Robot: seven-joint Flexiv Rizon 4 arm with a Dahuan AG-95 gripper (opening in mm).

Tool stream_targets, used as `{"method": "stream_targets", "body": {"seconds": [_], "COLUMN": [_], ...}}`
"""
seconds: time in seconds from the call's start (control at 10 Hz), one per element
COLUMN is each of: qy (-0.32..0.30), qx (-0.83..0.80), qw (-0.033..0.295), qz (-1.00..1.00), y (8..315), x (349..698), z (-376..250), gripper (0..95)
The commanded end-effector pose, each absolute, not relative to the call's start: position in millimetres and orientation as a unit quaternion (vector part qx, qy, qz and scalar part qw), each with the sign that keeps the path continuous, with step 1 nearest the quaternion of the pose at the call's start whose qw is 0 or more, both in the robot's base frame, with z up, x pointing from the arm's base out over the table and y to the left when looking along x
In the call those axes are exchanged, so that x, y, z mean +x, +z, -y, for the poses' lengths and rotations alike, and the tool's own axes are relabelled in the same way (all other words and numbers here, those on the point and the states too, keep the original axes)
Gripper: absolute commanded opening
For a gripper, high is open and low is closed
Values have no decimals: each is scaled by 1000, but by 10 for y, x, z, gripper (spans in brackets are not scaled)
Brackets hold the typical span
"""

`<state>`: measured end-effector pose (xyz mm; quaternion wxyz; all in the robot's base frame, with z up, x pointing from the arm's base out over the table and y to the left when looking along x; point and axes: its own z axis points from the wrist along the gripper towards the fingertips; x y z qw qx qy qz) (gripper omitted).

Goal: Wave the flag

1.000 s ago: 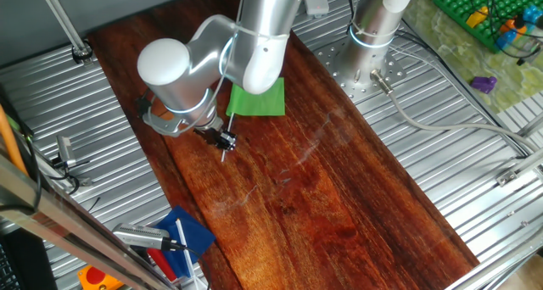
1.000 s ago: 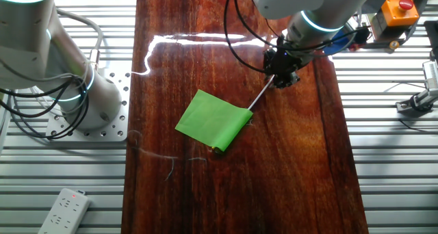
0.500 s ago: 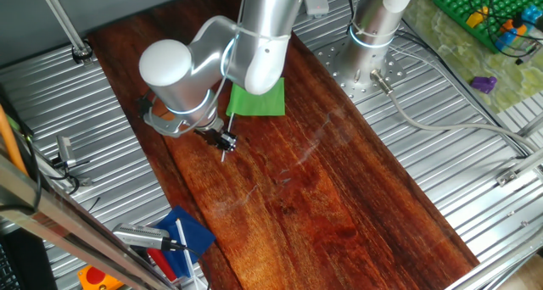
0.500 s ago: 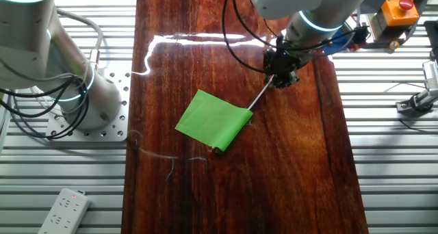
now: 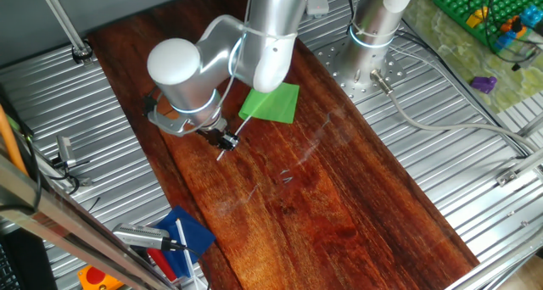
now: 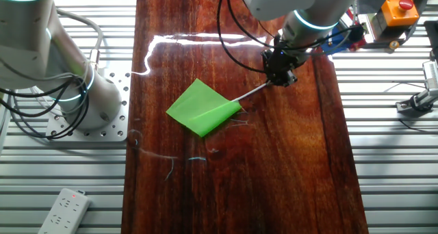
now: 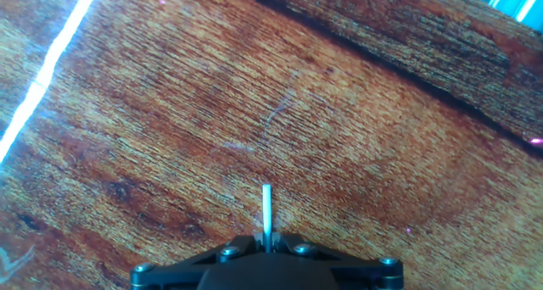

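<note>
The flag is a bright green rectangle on a thin white stick, held just above the dark wooden board. My gripper is shut on the stick's end, with the cloth stretched out to its left. In one fixed view the flag shows partly behind the silver arm, with the gripper low over the board. In the hand view only the stick's short white tip pokes out between the shut gripper fingers; the cloth is out of view there.
The wooden board lies on a ribbed metal table. A second silver arm base stands at the left. A white power strip lies at the bottom left. A blue cloth and tools lie near the board's corner. A green brick plate is far off.
The stick has swung: the flag cloth has turned and moved sideways across the board. The gripper is still in the same place and stays shut on the stick.
</note>
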<state>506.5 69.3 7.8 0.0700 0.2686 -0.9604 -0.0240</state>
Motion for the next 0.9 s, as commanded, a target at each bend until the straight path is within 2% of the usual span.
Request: {"method": "stream_targets", "body": {"seconds": [0.1, 0.4, 0.9], "qy": [-27, -26, -33], "qx": [264, 253, 263], "qw": [70, 72, 97], "qz": [962, 964, 959], "y": [128, 260, 1001], "x": [5090, 5118, 5129], "z": [-672, -618, -412], "gripper": [0, 0, 0]}}
